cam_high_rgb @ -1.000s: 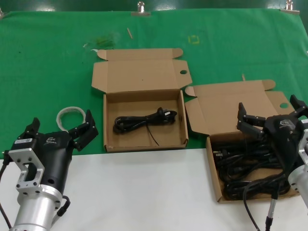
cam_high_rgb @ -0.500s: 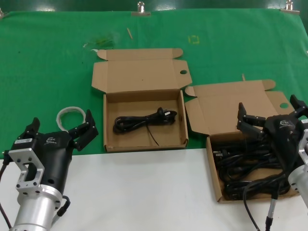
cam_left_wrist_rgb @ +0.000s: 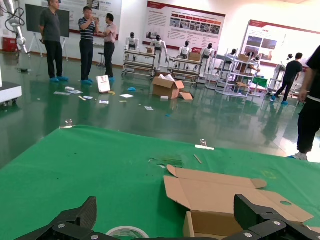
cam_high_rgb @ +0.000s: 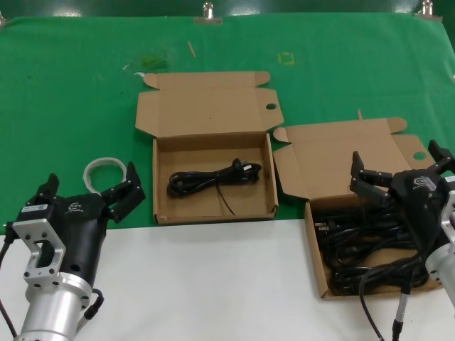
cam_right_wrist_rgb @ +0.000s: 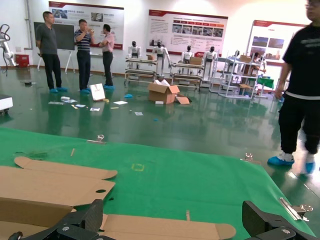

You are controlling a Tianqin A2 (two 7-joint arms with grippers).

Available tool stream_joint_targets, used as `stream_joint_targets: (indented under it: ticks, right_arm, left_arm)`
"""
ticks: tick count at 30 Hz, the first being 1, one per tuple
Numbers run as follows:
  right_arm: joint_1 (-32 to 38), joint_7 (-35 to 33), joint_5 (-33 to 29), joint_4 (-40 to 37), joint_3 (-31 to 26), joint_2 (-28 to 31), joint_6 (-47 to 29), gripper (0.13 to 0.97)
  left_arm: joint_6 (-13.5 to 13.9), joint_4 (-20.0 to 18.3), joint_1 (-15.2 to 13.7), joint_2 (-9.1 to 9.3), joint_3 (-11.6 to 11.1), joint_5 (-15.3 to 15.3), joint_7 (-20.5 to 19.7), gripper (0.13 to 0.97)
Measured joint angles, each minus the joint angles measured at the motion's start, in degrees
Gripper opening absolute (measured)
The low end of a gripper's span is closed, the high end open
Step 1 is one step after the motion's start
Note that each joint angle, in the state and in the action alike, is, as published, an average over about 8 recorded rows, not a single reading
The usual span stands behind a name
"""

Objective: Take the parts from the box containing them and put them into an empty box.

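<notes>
currently the left gripper (cam_high_rgb: 89, 192) sits at 8 o'clock, fingers spread wide, holding nothing, beside a whitish tube ring (cam_high_rgb: 104, 169). at centre, the squarely aligned box (cam_high_rgb: 213, 214) holds one coiled power cord (cam_high_rgb: 213, 178). at 4 o'clock the right gripper (cam_high_rgb: 397, 170) hovers spread and empty-handed over the cord pile (cam_high_rgb: 366, 252) in the skewed box (cam_high_rgb: 316, 249).

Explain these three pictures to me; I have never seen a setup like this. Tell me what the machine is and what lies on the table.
This is a two-armed robot. One picture looks down from its head; the other two look out from its wrists into the hall. The left gripper and the right gripper are both open and hold nothing. On the green cloth lie two open cardboard boxes: the middle box holds one black cord, the right box holds a pile of cords. A whitish tube ring lies by the left gripper.
</notes>
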Motion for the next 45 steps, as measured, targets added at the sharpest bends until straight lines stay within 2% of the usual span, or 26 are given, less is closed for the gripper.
stream_joint_targets:
  ticks: [45]
  right_arm:
    - [0.0, 0.0, 0.0, 0.0, 0.0, 0.0, 0.0, 0.966]
  left_arm:
    - [0.0, 0.0, 0.0, 0.0, 0.0, 0.0, 0.0, 0.966]
